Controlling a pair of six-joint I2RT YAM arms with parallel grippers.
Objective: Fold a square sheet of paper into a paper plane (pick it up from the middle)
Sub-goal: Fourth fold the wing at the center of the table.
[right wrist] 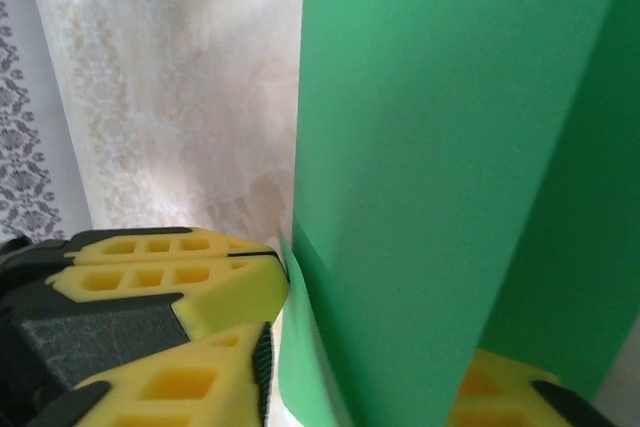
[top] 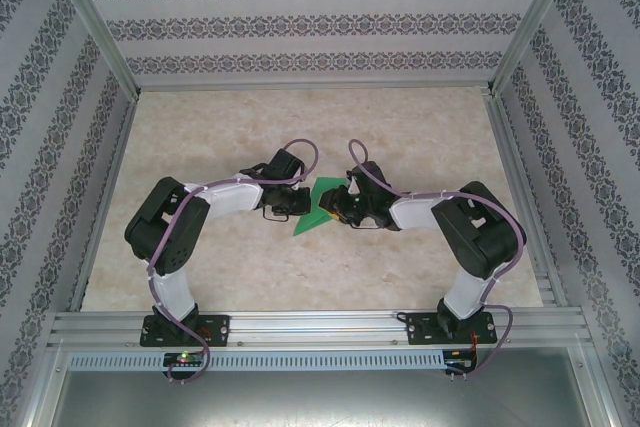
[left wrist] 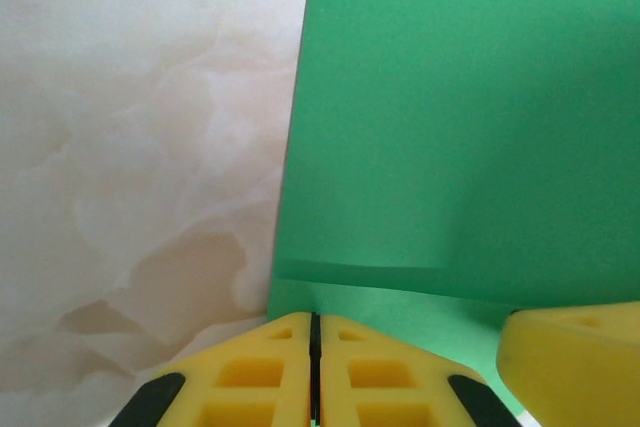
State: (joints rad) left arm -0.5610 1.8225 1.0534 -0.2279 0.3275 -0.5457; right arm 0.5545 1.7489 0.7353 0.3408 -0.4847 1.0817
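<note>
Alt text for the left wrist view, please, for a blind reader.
A green square sheet of paper stands across the right side, creased near its bottom edge, where the left arm's yellow fingers are shut together. Marbled table at left; another yellow finger at bottom right.

I can read no words, labels, brand names, numbers or signs anywhere around me. The square sheet of paper (left wrist: 450, 97) in front of me is plain green with nothing printed on it.
</note>
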